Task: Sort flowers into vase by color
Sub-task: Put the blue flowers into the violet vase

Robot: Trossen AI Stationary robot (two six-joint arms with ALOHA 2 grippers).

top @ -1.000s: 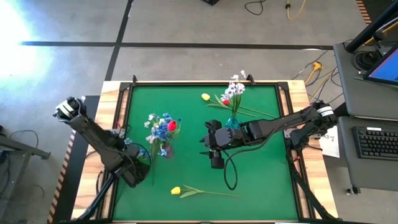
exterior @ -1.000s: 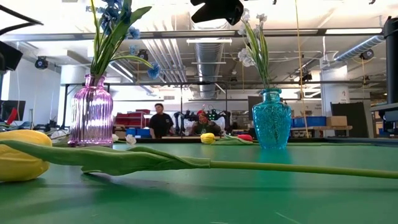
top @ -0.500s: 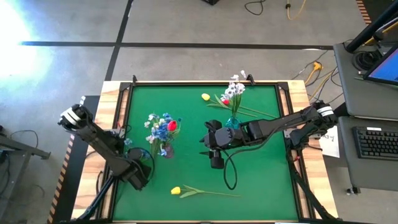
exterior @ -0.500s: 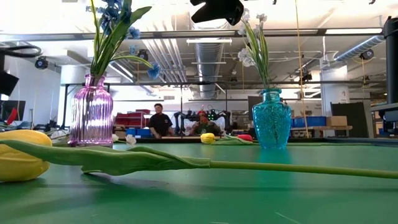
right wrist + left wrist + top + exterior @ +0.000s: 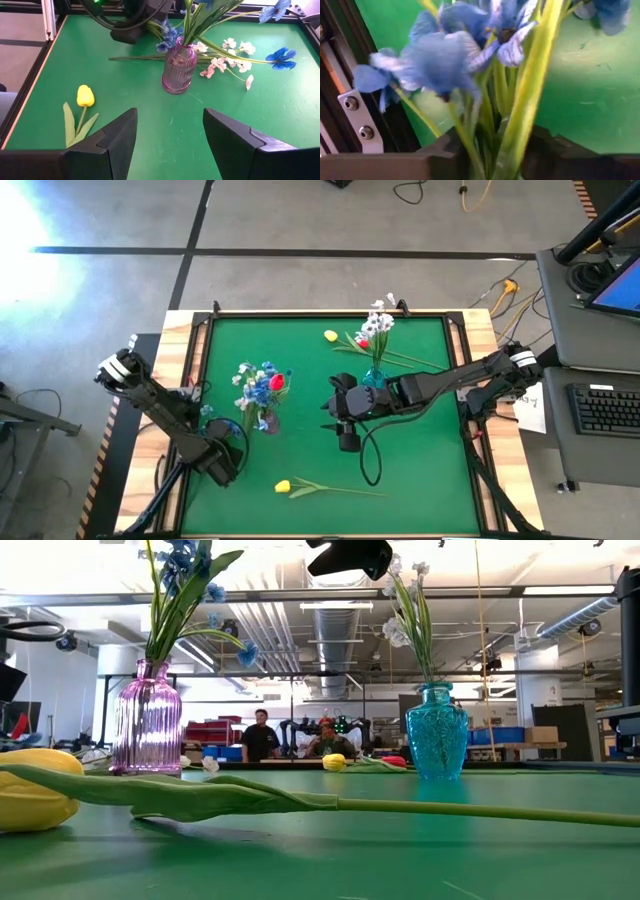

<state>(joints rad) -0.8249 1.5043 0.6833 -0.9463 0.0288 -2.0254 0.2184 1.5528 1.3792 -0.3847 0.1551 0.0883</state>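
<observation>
A bunch of blue flowers on green stems lies at the mat's left edge, and my left gripper is closing on it; in the high view that gripper stands at the near left. A purple vase holds blue and red flowers. A teal vase holds white ones. One yellow tulip lies on its side near the front edge. A yellow bud and a red bud lie at the far side. My right gripper hangs open above the mat's middle, holding nothing. My left gripper has several of the blue flowers' green stems between its two fingers, just below the blooms. It comes at them from above. The long stem end lies out along the mat beside the gripper.
The green mat has a raised dark frame close by my left gripper. White and blue sprays spread low around the purple vase. People stand in the room far beyond the table.
My left arm has swung, and its gripper has gone down a little toward the mat at its left side. My right arm has kept still.
</observation>
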